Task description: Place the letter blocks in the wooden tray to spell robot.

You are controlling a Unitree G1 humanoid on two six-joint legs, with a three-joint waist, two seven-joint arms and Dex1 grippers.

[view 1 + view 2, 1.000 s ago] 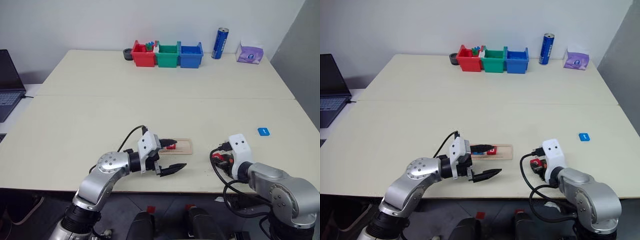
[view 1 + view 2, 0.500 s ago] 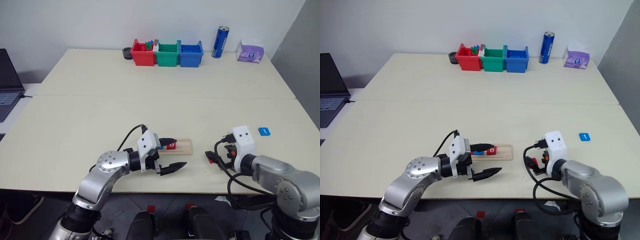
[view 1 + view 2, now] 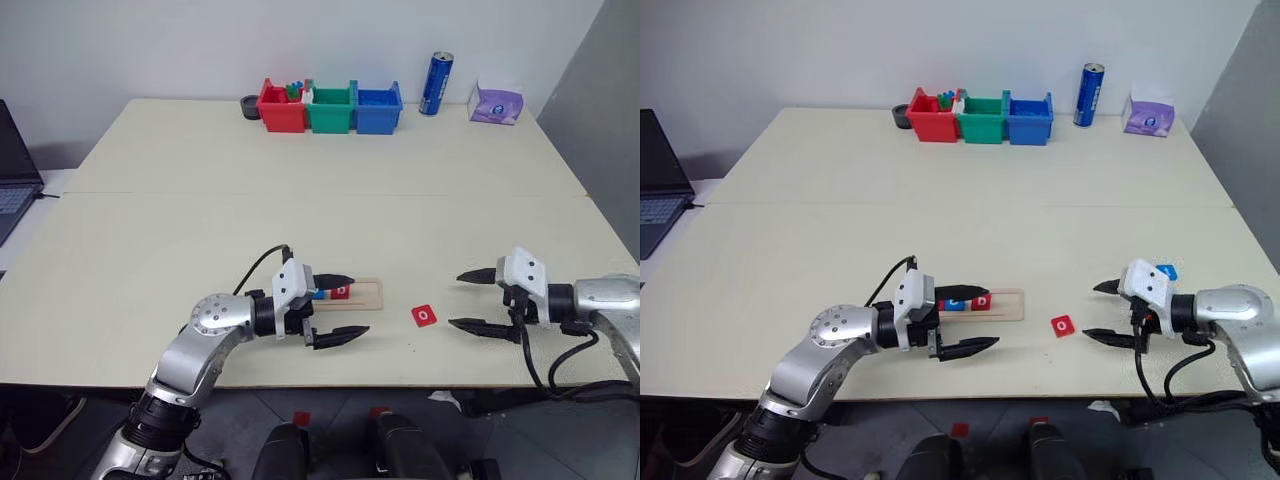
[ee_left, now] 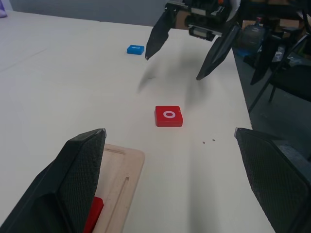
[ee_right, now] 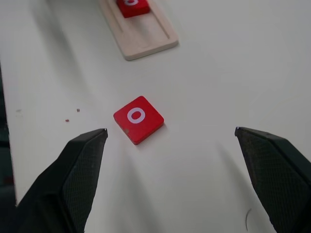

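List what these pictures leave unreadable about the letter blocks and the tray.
- Blue block by the right claw: too small in the head views and the left wrist view to read its letter.
- Wooden tray: its left end lies behind the left claw, so the tiles there cannot be counted.
- Tray's blue tile: letter too small.

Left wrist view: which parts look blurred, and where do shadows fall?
Left wrist view: its own fingers are soft, the red o tile is sharp, and the right gripper casts a faint shadow on the table. Right wrist view: tile sharp, fingers blurred.
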